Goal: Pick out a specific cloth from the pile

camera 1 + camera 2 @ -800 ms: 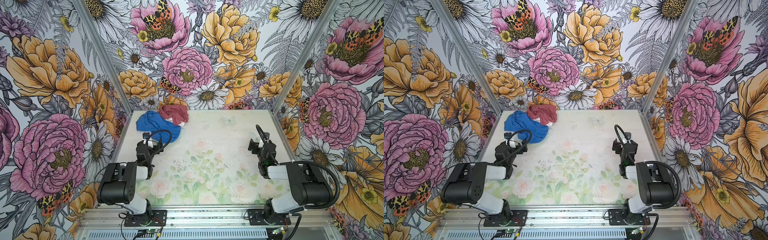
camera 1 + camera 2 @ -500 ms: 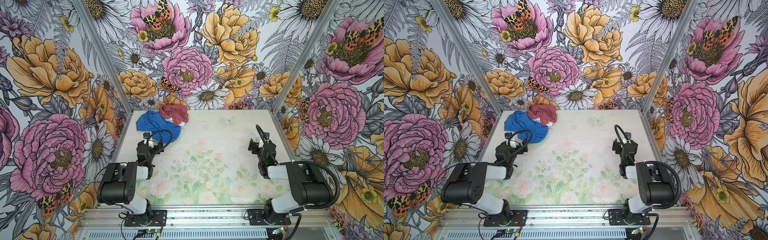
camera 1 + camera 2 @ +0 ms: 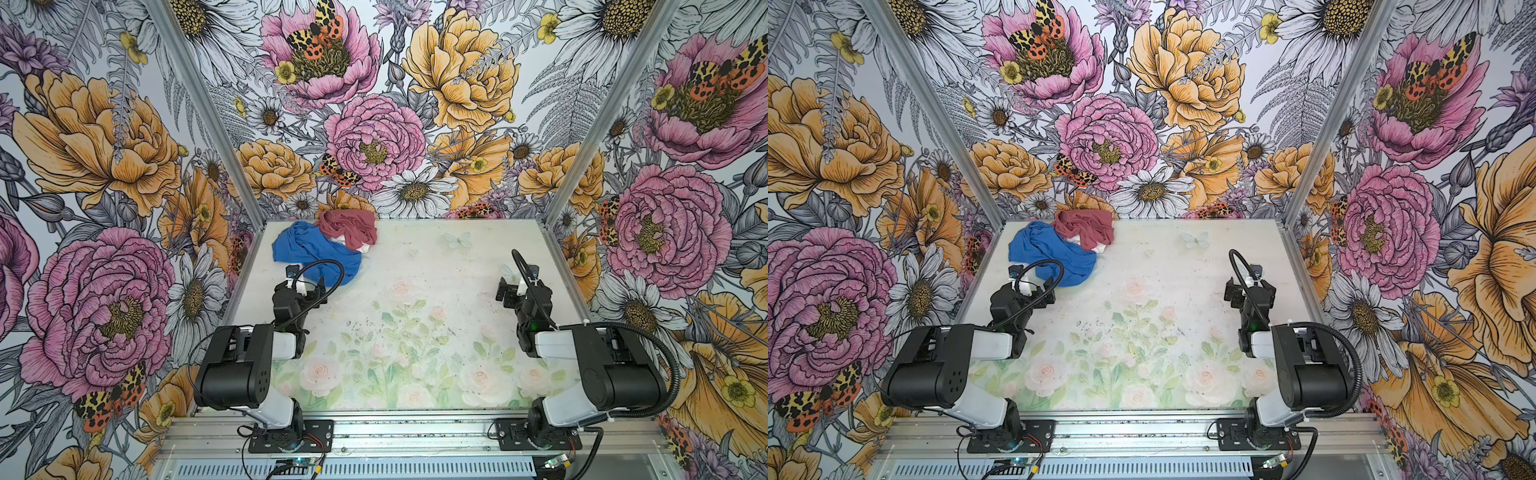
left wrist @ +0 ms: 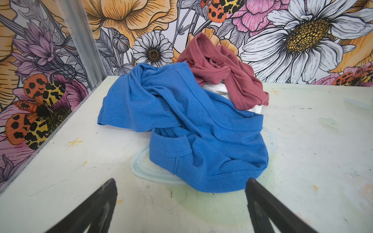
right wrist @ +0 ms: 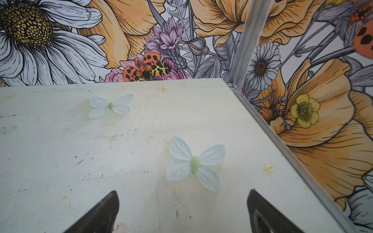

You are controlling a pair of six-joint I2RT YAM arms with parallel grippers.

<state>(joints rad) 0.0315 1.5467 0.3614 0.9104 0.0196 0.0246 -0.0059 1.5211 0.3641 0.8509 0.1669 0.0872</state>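
Note:
The pile (image 3: 328, 245) lies in the table's far left corner, seen in both top views. It holds a royal blue cloth (image 4: 191, 131), a dusty red cloth (image 4: 226, 74) on top at the back, and the white cloth (image 4: 218, 88). Only a small strip of the white cloth (image 3: 364, 248) shows, between and under the other two. My left gripper (image 4: 180, 181) is open and empty, just short of the blue cloth's near edge (image 3: 1059, 270). My right gripper (image 5: 181, 193) is open and empty over bare table on the right (image 3: 519, 286), far from the pile.
Flower-printed walls with aluminium corner posts (image 3: 199, 104) close in the table (image 3: 415, 299) on three sides. The pile sits close to the back wall and the left post. Pale butterflies (image 5: 194, 163) are printed flat on the tabletop. A metal rail (image 3: 415, 432) runs along the front.

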